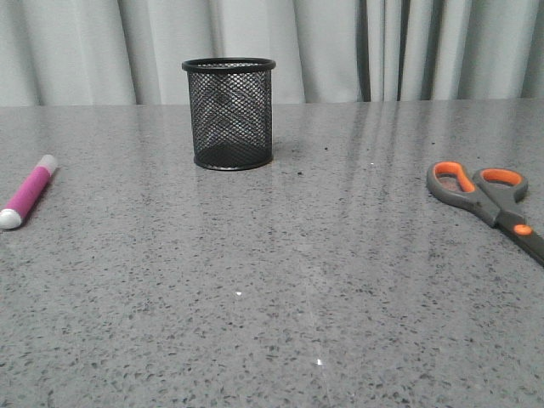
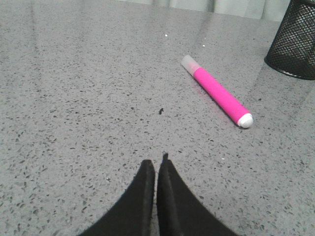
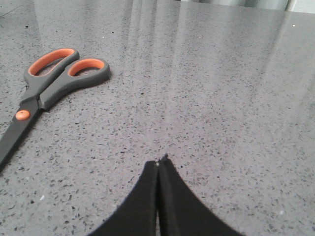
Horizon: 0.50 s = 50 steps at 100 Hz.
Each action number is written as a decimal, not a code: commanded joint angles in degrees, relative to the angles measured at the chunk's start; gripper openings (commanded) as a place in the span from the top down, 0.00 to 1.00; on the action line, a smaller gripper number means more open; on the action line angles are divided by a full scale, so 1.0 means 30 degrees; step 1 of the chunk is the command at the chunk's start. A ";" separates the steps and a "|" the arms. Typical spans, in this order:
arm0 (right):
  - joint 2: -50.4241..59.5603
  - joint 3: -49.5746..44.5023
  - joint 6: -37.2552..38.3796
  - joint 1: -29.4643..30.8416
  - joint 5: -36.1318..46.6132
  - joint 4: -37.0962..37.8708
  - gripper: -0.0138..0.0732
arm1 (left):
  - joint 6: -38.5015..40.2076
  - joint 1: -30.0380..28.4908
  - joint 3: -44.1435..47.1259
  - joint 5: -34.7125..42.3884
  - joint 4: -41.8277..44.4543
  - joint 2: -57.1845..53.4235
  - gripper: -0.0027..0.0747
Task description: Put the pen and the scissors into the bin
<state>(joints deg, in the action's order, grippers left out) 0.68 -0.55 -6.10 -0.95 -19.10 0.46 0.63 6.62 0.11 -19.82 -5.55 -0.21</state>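
Nothing is done yet. My left gripper [image 2: 156, 164] and right gripper [image 3: 158, 164] are pinched closed, holding nothing. The pen [image 1: 28, 192] lies middle left, the scissors [image 1: 489, 200] middle right, the bin [image 1: 229, 113] upper middle looks empty.

Staged test bench, bare speckled grey tabletop [image 1: 280, 289], pale pleated curtain [image 1: 340, 47] as backdrop
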 commanded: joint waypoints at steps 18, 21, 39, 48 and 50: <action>0.0312 -0.0276 -0.0156 0.0129 0.0613 -0.0012 0.92 | 0.0037 -0.0027 0.0821 0.0721 -0.0326 -0.0610 0.99; 0.0312 -0.0276 -0.0156 0.0129 0.0613 -0.0012 0.92 | 0.0037 -0.0027 0.0821 0.0721 -0.0326 -0.0610 0.99; 0.0312 -0.0276 -0.0156 0.0129 0.0613 -0.0012 0.92 | 0.0037 -0.0027 0.0821 0.0721 -0.0326 -0.0610 0.99; 0.0312 -0.0276 -0.0156 0.0129 0.0613 -0.0012 0.92 | -0.0005 -0.0027 0.0821 0.0635 0.0066 -0.0610 0.99; 0.0312 -0.0276 -0.0156 0.0129 0.0613 -0.0012 0.92 | -0.0005 -0.0027 0.0821 0.0666 0.0106 -0.0610 0.99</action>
<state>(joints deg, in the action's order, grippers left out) 0.68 -0.55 -6.10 -0.95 -19.10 0.46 0.63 6.62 0.11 -19.82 -5.34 -0.21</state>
